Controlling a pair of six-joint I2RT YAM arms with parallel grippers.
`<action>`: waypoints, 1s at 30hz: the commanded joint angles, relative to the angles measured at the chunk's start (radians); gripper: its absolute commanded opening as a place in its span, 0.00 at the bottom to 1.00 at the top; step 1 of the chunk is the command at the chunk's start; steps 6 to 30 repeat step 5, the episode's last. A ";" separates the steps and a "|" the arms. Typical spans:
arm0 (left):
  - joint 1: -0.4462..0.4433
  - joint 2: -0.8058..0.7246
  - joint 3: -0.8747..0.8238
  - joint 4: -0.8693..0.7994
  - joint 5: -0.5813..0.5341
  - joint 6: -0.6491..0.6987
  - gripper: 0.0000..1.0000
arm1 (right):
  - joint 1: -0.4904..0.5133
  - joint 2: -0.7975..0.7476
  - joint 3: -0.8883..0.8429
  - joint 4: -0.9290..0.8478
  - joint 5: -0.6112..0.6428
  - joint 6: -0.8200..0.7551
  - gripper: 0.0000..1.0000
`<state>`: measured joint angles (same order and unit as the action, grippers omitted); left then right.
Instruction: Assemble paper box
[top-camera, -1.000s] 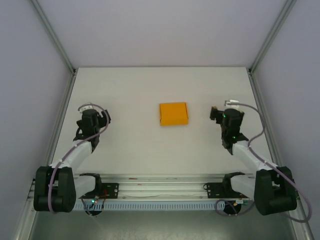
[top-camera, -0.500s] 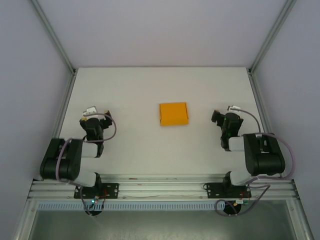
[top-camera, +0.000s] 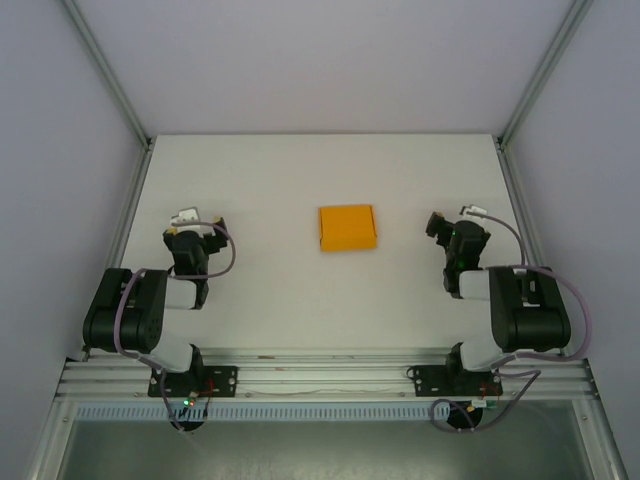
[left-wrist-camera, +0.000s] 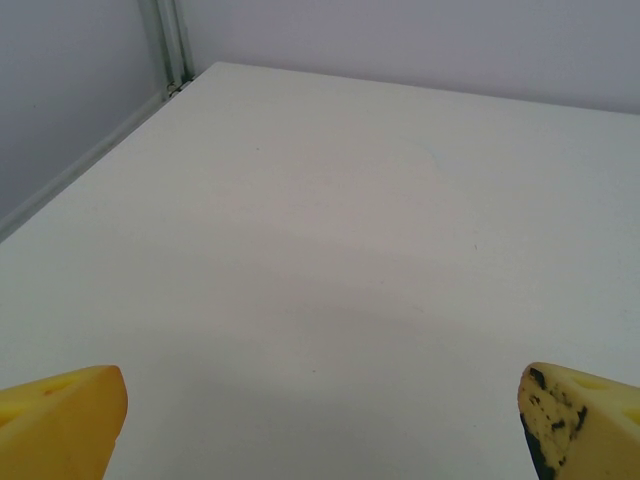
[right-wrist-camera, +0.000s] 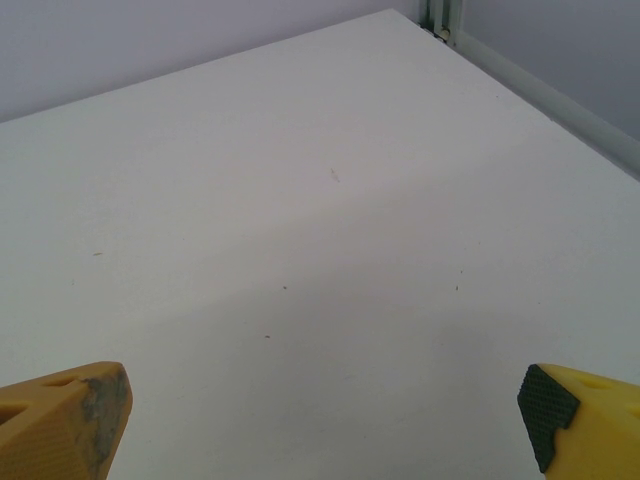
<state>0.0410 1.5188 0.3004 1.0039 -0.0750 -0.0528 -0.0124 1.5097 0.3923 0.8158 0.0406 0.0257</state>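
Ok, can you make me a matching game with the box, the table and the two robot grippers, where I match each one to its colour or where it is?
Things:
1. paper box
2. table
3. left gripper
4. right gripper

Clues:
A. open, to the right of the box
B. white
C. bright orange
D. open, to the left of the box

Pairs: 1-C, 2-B, 3-D, 4-A.
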 joint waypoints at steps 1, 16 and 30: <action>-0.003 -0.012 0.016 -0.001 0.016 0.009 1.00 | -0.003 -0.013 0.002 0.004 0.002 0.012 1.00; -0.003 -0.011 0.015 -0.002 0.015 0.010 1.00 | -0.003 -0.013 0.000 0.005 0.003 0.011 1.00; -0.003 -0.011 0.015 -0.002 0.015 0.010 1.00 | -0.003 -0.013 0.000 0.005 0.003 0.011 1.00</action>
